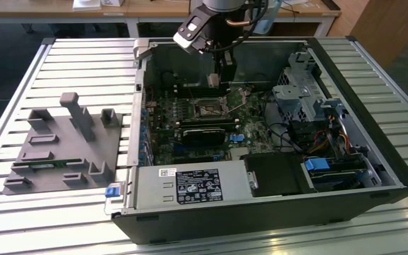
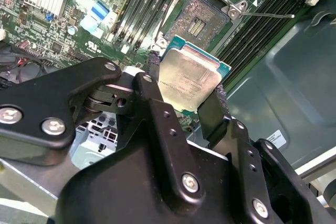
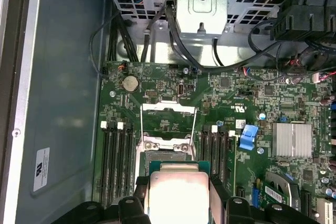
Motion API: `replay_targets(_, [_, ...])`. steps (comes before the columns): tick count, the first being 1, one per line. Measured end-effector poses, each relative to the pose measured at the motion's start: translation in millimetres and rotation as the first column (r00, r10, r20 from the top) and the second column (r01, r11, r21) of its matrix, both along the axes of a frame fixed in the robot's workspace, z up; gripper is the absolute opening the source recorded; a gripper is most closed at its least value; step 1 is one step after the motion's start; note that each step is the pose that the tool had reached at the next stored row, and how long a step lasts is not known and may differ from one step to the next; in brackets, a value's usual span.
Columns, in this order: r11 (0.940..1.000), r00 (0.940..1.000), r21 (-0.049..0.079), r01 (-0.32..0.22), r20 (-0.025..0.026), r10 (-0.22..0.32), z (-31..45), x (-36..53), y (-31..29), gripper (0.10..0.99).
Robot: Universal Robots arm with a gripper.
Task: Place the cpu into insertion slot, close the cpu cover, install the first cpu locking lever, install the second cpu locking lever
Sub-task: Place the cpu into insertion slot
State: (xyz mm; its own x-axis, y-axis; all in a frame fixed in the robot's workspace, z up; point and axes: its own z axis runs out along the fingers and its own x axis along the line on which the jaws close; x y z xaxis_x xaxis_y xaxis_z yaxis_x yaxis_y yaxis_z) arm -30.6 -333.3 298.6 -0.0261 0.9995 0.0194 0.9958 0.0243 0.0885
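Step one is in hand: the gripper [image 2: 186,81], clenched on the cpu [image 2: 192,74], hangs near the open insertion slot [image 2: 202,17]; seating seemingly calls for squaring chip to socket.

My exterior view high over the open black computer case [image 1: 261,226], both wrist views close, seemingly opposite-facing, sharing the dark square silver-rimmed insertion slot [image 2: 202,17] [image 3: 167,156]

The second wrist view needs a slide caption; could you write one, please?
Gripper holding the cpu by two edges near the empty insertion slot.
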Motion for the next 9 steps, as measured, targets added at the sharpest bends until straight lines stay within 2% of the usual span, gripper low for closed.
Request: replay_targets(9, [1.0000, 1.0000, 0.000, 0.000, 0.0000, 0.000, -3.0, 0.0, 0.0, 0.541])
